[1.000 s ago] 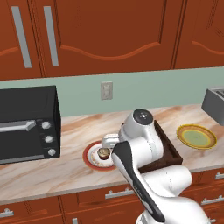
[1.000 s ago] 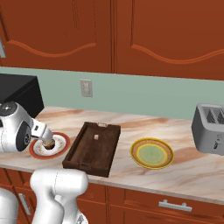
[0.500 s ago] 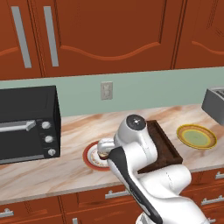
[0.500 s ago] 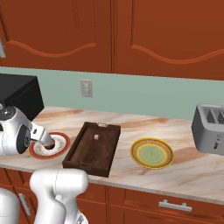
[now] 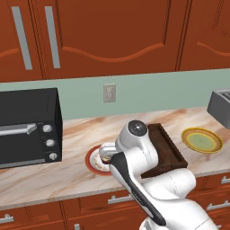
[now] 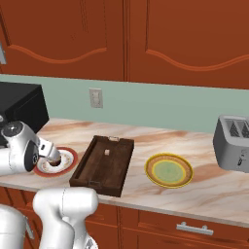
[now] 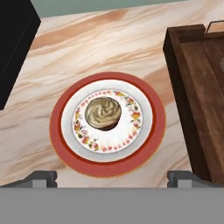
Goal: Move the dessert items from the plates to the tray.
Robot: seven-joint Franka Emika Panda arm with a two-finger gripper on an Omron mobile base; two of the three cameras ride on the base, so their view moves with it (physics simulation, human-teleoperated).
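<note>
The two-finger gripper point(image 7: 111, 176) hangs above the white, red-rimmed round plate point(image 7: 148, 144), jaws spread wide, holding nothing. The brown cupcake point(image 7: 103, 113) sits at that plate's centre. The dark brown wooden rectangular tray point(image 7: 199, 92) lies just beside the plate; a black oven point(image 7: 15, 48) stands on the plate's other side.

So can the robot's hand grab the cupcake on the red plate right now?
Probably yes. The open gripper is right above the cupcake on the red-rimmed plate, with nothing in between.
</note>
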